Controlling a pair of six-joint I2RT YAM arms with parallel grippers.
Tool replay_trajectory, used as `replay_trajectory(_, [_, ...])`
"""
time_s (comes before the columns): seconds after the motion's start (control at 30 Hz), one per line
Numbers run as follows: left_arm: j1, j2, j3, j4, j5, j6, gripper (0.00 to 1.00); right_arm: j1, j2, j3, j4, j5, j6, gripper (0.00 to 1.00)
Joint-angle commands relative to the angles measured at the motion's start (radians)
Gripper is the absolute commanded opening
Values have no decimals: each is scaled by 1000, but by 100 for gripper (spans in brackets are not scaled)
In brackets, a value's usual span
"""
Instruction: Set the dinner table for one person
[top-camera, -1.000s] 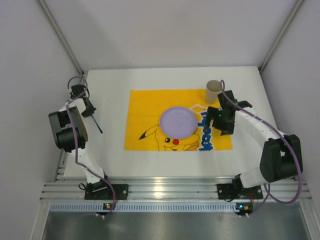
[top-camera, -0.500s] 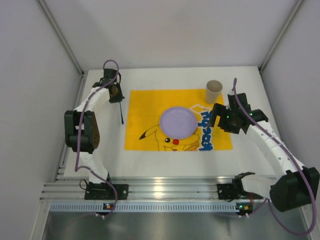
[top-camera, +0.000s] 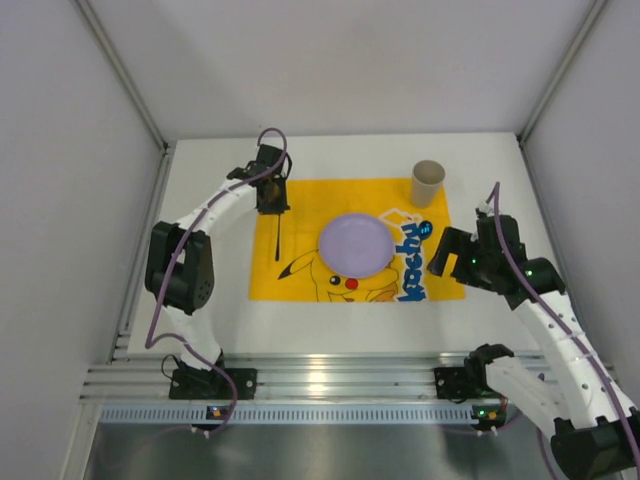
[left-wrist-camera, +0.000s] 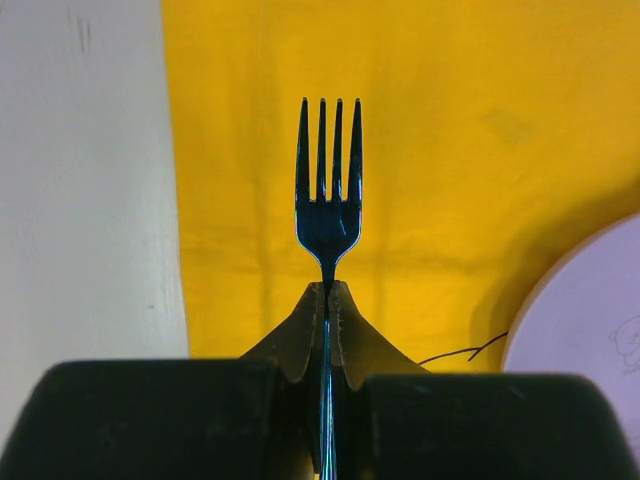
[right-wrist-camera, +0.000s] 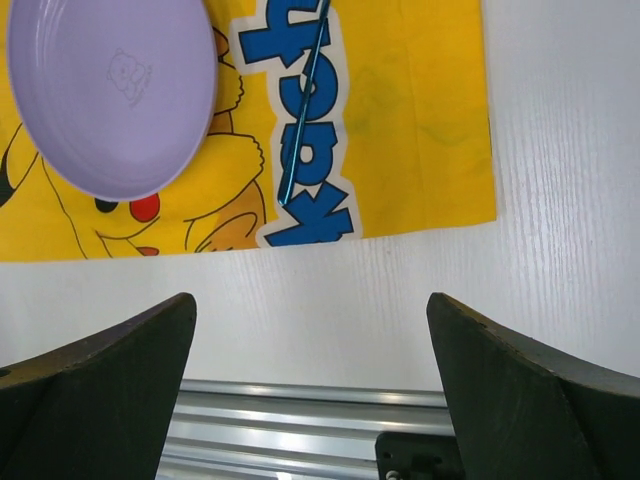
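— Grey panel walls close in a white table (top-camera: 330, 155) that fills the booth floor in the overhead view, its aluminium rail (top-camera: 330, 380) along the near edge by both arm bases. What lies on it?

— A yellow cartoon-print cloth (top-camera: 300, 205) in the middle, with a lilac plate (top-camera: 356, 244) at its centre. A tan cup (top-camera: 428, 183) stands upright at the cloth's far right corner.

— And the arms?

— The left tool (top-camera: 271, 196) hangs over the far left of the cloth, holding a dark fork (top-camera: 278, 238) that runs toward the near side, left of the plate and apart from it. The right tool (top-camera: 452, 256) hovers at the cloth's right edge. A blue utensil (top-camera: 425, 228) lies between it and the plate.

— The left wrist view?

— The left tool (left-wrist-camera: 327, 292) is clamped narrow on the fork (left-wrist-camera: 328, 190), whose four tines stick out ahead over the cloth (left-wrist-camera: 450, 150). Bare table (left-wrist-camera: 80, 200) shows at left, the plate (left-wrist-camera: 590, 330) at lower right. Whether the fork touches the cloth I cannot tell.

— The right wrist view?

— The right tool (right-wrist-camera: 310, 300) is spread wide and holds nothing, its dark fingers (right-wrist-camera: 100, 390) in the bottom corners. Below it are bare table (right-wrist-camera: 400, 290) and the rail (right-wrist-camera: 300, 400). Farther off, the cloth (right-wrist-camera: 420, 120) carries the plate (right-wrist-camera: 110, 90) at upper left. The thin blue utensil (right-wrist-camera: 305, 100) lies across the blue lettering (right-wrist-camera: 315, 222), beside the plate without touching it.
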Motion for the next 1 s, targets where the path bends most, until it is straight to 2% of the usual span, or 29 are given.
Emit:
replay_trajectory(0.0, [0,34,-29,-10,-34,-45,0,-8,-45,27,-42,28,-4,100])
replay_trajectory(0.33, [-26,74,-87,33,-42,-93,0,-8,-41,85,-54,-38,-4,100])
replay_trajectory(0.4, [-28,77,-87,30,-43,-94,10,-8,-41,88,-49,-44,-6,100])
replay_trajectory(0.47, [-29,62,-89,30,-43,-97,31,-8,-41,91,-43,-52,-13,100])
replay_trajectory(0.63, [-31,-4,-76,19,-69,-91,57,-8,-62,123,-14,-64,-25,100])
replay_trajectory(0.8, [-49,-133,-66,-29,-112,-97,61,-10,-61,217,26,-136,-35,100])
replay_trajectory(0.97, [-123,-321,-101,-76,-205,-117,61,-8,-73,287,119,-190,-53,100])
